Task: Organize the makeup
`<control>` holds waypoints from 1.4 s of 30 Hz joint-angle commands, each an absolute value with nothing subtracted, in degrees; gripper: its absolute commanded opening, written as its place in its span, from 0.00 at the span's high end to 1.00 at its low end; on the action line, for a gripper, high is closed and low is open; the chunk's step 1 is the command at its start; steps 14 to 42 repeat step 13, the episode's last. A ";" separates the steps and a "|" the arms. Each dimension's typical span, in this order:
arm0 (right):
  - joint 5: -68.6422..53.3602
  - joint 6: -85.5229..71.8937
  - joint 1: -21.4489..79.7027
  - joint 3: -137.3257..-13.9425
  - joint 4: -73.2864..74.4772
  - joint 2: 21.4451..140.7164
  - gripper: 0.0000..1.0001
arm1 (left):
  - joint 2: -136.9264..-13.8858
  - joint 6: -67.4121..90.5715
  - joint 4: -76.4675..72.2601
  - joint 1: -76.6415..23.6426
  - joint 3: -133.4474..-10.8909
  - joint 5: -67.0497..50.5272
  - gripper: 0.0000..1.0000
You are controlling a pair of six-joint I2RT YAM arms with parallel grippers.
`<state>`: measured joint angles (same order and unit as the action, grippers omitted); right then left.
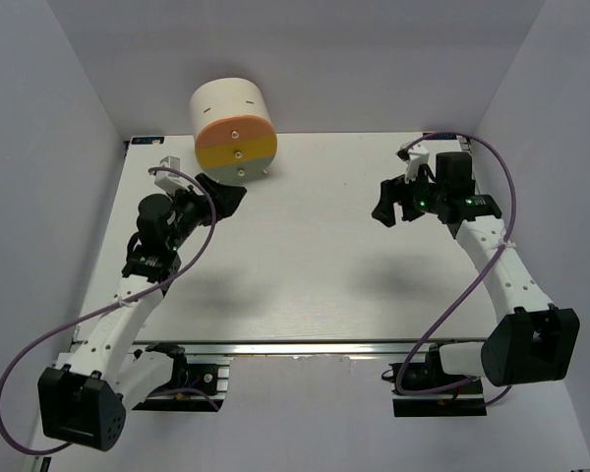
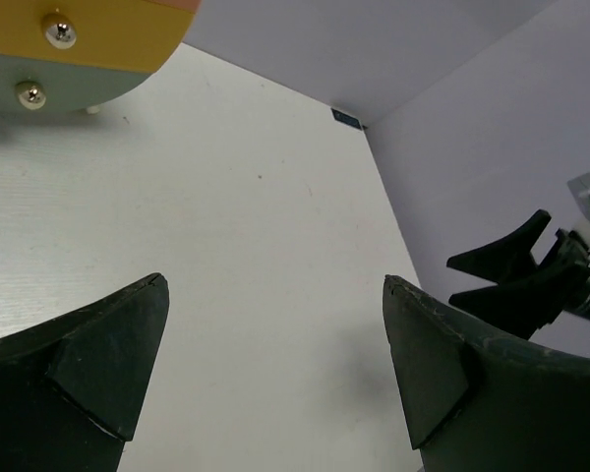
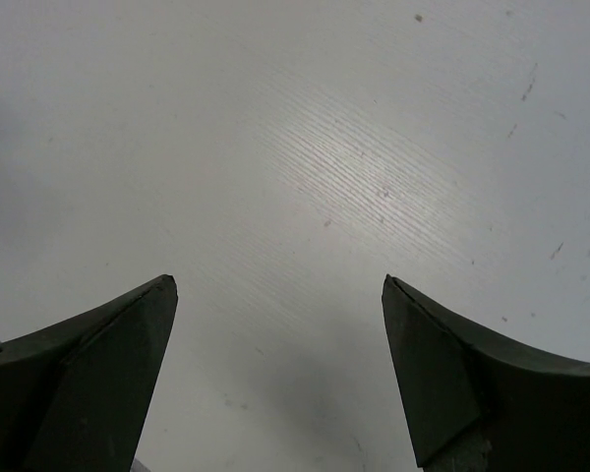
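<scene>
The left gripper (image 1: 226,200) hangs over the far left part of the white table (image 1: 315,265), just in front of the cream cylinder (image 1: 226,103) that lies on its side at the back edge. Its jaws stand wide apart with only bare tabletop between them, as the left wrist view (image 2: 275,282) makes plain. In that view the cylinder's drawer fronts (image 2: 88,34) fill the upper left corner, an orange-yellow one above a pale grey-green one, each with a small metal knob (image 2: 60,30).

The right gripper (image 1: 396,210) is over the far right part of the table, well apart from the cylinder. Its jaws are also spread wide and hold nothing, with plain white surface beneath in its own wrist view (image 3: 278,282). (It also shows at the right edge of the left wrist view, as dark fingers (image 2: 511,258) against the wall.)

None of the makeup shows in any view, so where it lies cannot be told.

A purple cable (image 1: 20,369) loops beside each arm.
</scene>
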<state>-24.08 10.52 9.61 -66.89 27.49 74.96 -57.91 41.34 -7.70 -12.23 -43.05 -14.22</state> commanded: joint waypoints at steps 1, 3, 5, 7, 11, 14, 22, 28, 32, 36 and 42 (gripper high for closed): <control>-23.03 7.39 6.60 -65.83 27.60 72.25 0.11 | -53.88 35.69 -0.44 -12.39 -41.66 -15.91 0.02; -22.50 6.24 5.63 -65.66 27.16 71.55 0.11 | -52.22 35.16 1.39 -12.39 -41.49 -15.82 0.02; -20.49 5.37 4.58 -65.31 26.11 70.84 0.11 | -51.51 35.07 2.28 -12.39 -41.31 -16.00 0.02; -18.21 4.92 3.78 -64.87 25.32 70.32 0.11 | -50.54 34.89 2.81 -12.39 -41.05 -16.00 0.02; -15.91 4.22 2.99 -63.29 23.56 69.26 0.10 | -49.75 33.40 5.00 -12.39 -41.66 -15.65 0.02; -15.65 3.34 2.38 -62.76 22.51 68.73 0.11 | -49.57 32.87 5.62 -12.39 -42.10 -15.47 0.02; -15.65 3.34 2.38 -62.76 22.51 68.73 0.11 | -49.57 32.87 5.62 -12.39 -42.10 -15.47 0.02; -15.65 3.34 2.38 -62.76 22.51 68.73 0.11 | -49.57 32.87 5.62 -12.39 -42.10 -15.47 0.02; -15.65 3.34 2.38 -62.76 22.51 68.73 0.11 | -49.57 32.87 5.62 -12.39 -42.10 -15.47 0.02; -15.65 3.34 2.38 -62.76 22.51 68.73 0.11 | -49.57 32.87 5.62 -12.39 -42.10 -15.47 0.02; -15.65 3.34 2.38 -62.76 22.51 68.73 0.11 | -49.57 32.87 5.62 -12.39 -42.10 -15.47 0.02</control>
